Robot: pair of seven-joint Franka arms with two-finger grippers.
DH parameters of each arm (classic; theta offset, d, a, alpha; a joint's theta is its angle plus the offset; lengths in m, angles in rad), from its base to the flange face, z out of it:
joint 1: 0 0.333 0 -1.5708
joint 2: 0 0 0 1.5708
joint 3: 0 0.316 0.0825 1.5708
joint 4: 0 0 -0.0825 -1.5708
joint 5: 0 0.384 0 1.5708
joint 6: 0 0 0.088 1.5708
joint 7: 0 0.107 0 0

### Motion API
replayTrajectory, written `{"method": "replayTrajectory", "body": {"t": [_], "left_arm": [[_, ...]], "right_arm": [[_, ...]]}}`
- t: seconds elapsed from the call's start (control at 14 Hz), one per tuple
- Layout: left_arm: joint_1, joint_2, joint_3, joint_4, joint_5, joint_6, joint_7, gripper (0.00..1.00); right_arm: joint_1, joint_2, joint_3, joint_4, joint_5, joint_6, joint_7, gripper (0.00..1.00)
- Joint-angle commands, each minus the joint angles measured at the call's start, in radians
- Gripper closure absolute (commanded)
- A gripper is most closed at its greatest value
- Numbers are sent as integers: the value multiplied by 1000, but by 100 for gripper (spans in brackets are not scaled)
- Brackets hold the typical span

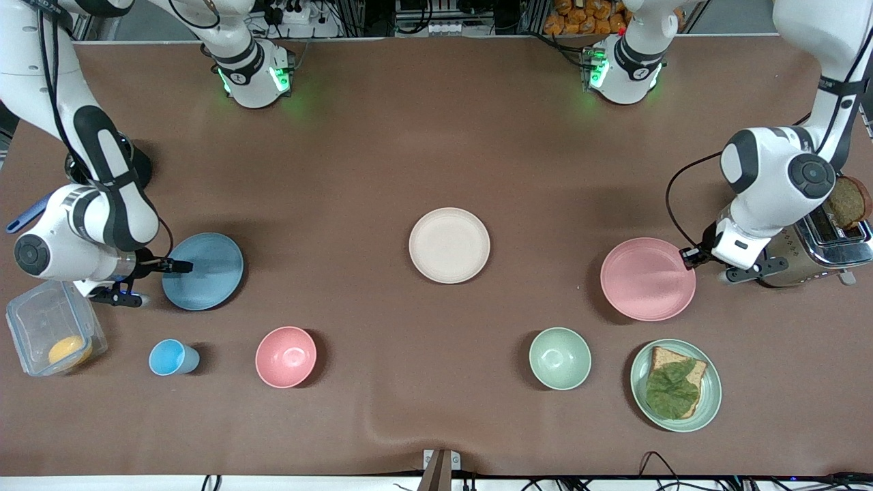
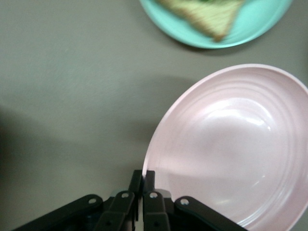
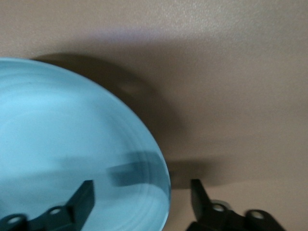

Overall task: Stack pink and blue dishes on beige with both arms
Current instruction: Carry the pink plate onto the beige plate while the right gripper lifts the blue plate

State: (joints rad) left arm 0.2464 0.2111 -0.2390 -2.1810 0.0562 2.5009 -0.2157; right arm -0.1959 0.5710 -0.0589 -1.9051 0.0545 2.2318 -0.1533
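Note:
The cream-beige plate (image 1: pixel 449 245) lies in the middle of the table. The pale pink plate (image 1: pixel 644 279) (image 2: pixel 236 149) is toward the left arm's end. My left gripper (image 1: pixel 689 258) (image 2: pixel 143 180) is shut on its rim, on the side away from the beige plate. A shadow shows under the plate's edge toward the beige plate. The light blue plate (image 1: pixel 208 273) (image 3: pixel 62 144) is toward the right arm's end. My right gripper (image 1: pixel 179 266) (image 3: pixel 142 187) stands open astride its rim, with one finger over the plate and one outside it.
A toaster (image 1: pixel 818 245) stands right beside the left gripper. Nearer the front camera sit a mint-green plate with bread and a leaf (image 1: pixel 675 385) (image 2: pixel 231 24), a green bowl (image 1: pixel 560 358), a pink bowl (image 1: pixel 286 356), a blue cup (image 1: pixel 170 357) and a clear container (image 1: pixel 27 320).

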Motion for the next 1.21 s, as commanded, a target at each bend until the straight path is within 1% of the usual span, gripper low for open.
{"method": "replayTrajectory", "body": {"t": [0.0,0.07,0.21,0.29,0.36,0.5,0.57,0.64,0.79,0.93,1.07,1.14], "left_arm": [[8,-38,-98,87,-27,-138,-28,100],[4,-36,-141,108,-56,-175,-53,100],[-7,-19,-238,115,-64,-178,-152,100],[-18,0,-278,136,-59,-180,-218,100],[-44,22,-295,151,-53,-180,-293,100],[-138,30,-298,158,-53,-180,-381,100],[-186,49,-298,159,-53,-178,-424,100],[-229,65,-296,159,-50,-174,-465,100],[-274,94,-296,165,-49,-160,-494,100],[-317,129,-296,165,-49,-148,-501,100],[-360,175,-292,164,-46,-102,-537,100],[-375,200,-292,164,-20,-73,-565,100]], "right_arm": [[-39,-3,21,-6,31,11,-51,100],[-40,-3,21,-6,39,11,-64,100],[-40,-5,21,-6,39,9,-75,100],[-40,-6,21,-6,39,9,-77,100],[-40,-8,21,-6,39,8,-77,100],[-39,-14,21,-6,39,0,-83,100],[-39,-25,21,-5,39,-9,-103,100],[-39,-42,21,-2,41,-47,-112,100],[-33,-100,22,6,57,-147,-112,100],[-27,-155,22,29,106,-265,-112,100],[-19,-169,24,90,160,-404,-101,100],[-13,-172,24,115,180,-456,-98,100]]}}
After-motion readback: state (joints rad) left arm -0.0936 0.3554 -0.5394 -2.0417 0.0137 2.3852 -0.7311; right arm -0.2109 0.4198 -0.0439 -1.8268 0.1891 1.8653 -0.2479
